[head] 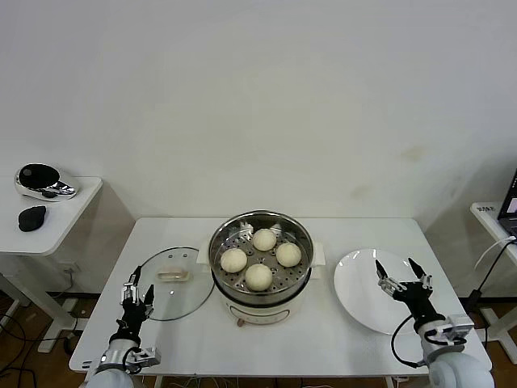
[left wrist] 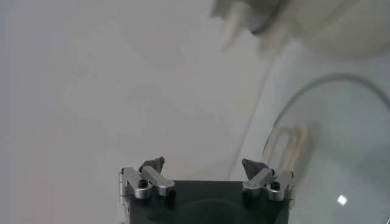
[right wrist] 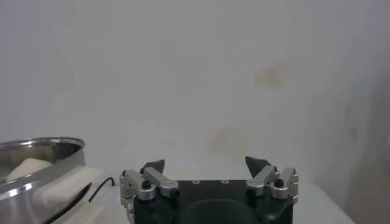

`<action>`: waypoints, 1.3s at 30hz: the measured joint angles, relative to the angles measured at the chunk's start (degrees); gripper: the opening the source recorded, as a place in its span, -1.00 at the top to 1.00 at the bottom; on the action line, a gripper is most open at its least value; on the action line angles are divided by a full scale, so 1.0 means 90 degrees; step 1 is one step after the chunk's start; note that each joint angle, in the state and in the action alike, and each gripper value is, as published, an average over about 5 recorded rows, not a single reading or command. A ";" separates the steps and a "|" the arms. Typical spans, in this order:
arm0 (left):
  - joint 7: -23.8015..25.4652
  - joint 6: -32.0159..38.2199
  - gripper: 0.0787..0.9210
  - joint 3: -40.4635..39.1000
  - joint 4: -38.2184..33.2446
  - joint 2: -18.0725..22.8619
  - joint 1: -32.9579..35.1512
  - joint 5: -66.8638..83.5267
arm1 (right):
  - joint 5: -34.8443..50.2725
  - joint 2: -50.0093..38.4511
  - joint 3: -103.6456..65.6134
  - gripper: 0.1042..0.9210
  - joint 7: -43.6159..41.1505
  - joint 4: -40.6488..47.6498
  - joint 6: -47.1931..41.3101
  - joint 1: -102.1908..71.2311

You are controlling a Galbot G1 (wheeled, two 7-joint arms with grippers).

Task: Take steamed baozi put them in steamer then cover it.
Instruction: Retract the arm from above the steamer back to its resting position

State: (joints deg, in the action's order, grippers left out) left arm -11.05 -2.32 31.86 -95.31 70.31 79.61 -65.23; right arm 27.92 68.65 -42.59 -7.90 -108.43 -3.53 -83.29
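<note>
Head view: round shiny steel steamer (head: 260,284) on a cream-white electric base, standing mid-table on the white rectangular table (head: 339,339), side handles pointing left and right; four smooth cream-white round baozi (head: 258,276) lying on the perforated tray inside, set in a diamond, close together. Round clear glass cover with metal rim (head: 171,284) lying flat on the table just left of the pot, its rim at the pot's base, flat cream rectangular handle with long axis running left to right. Flat white round plate (head: 359,289) right of the pot, bare. Left gripper (head: 137,290) well above the table by the cover's left edge, fingers spread, holding nothing. Right gripper (head: 400,276) above the plate's right part, fingers spread, holding nothing. Left wrist view: parted fingertips (left wrist: 153,164), cover's rim and handle beside them. Right wrist view: parted fingertips (right wrist: 258,163), steamer's steel rim with one bun off to one side.
</note>
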 measured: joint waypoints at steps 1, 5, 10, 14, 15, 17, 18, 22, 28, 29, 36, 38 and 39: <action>-0.0026 -0.0008 -0.77 -0.0029 0.0084 0.0000 -0.0057 -0.0099 | -0.0020 0.0025 0.0001 -0.76 0.0008 0.0004 0.0015 -0.0010; -0.0056 -0.0084 -0.77 -0.0163 0.0358 0.0027 -0.0291 -0.0366 | -0.0107 0.0133 0.0013 -0.76 0.0029 0.0030 0.0076 -0.0013; -0.0023 -0.0241 -0.77 -0.0338 0.0671 0.0068 -0.0566 -0.0531 | -0.0179 0.0243 0.0008 -0.76 0.0056 0.0041 0.0112 -0.0006; -0.0008 -0.0370 -0.77 -0.0442 0.0886 0.0130 -0.0763 -0.0610 | -0.0234 0.0303 -0.0022 -0.76 0.0076 0.0042 0.0151 -0.0047; -0.0002 -0.0396 -0.77 -0.0467 0.0932 0.0145 -0.0808 -0.0629 | -0.0247 0.0321 -0.0032 -0.76 0.0077 0.0042 0.0163 -0.0058; 0.0014 -0.0448 -0.77 -0.0514 0.1018 0.0180 -0.0895 -0.0666 | -0.0270 0.0359 -0.0052 -0.76 0.0078 0.0047 0.0184 -0.0076; 0.0023 -0.0473 -0.77 -0.0536 0.1060 0.0199 -0.0938 -0.0685 | -0.0281 0.0379 -0.0060 -0.76 0.0077 0.0052 0.0194 -0.0083; 0.0060 -0.0564 -0.77 -0.0617 0.1208 0.0262 -0.1098 -0.0748 | -0.0328 0.0460 -0.0073 -0.76 0.0077 0.0086 0.0231 -0.0097; 0.0105 -0.0675 -0.77 -0.0699 0.1396 0.0300 -0.1315 -0.0817 | -0.0392 0.0519 -0.0088 -0.76 0.0078 0.0110 0.0272 -0.0129; 0.0117 -0.0692 -0.77 -0.0715 0.1426 0.0298 -0.1349 -0.0832 | -0.0400 0.0523 -0.0092 -0.76 0.0078 0.0114 0.0279 -0.0134; 0.0177 -0.0800 -0.77 -0.0818 0.1605 0.0324 -0.1581 -0.0885 | -0.0434 0.0568 -0.0119 -0.76 0.0079 0.0137 0.0312 -0.0139; 0.0199 -0.0829 -0.77 -0.0854 0.1657 0.0346 -0.1647 -0.0894 | -0.0450 0.0580 -0.0119 -0.76 0.0079 0.0147 0.0322 -0.0140; 0.0209 -0.0842 -0.77 -0.0871 0.1683 0.0354 -0.1680 -0.0900 | -0.0455 0.0585 -0.0119 -0.76 0.0079 0.0150 0.0325 -0.0141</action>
State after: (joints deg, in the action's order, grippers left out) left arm -9.17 -9.90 24.02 -80.16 73.50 64.49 -73.33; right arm 23.82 73.91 -43.66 -7.19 -107.08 -0.61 -84.56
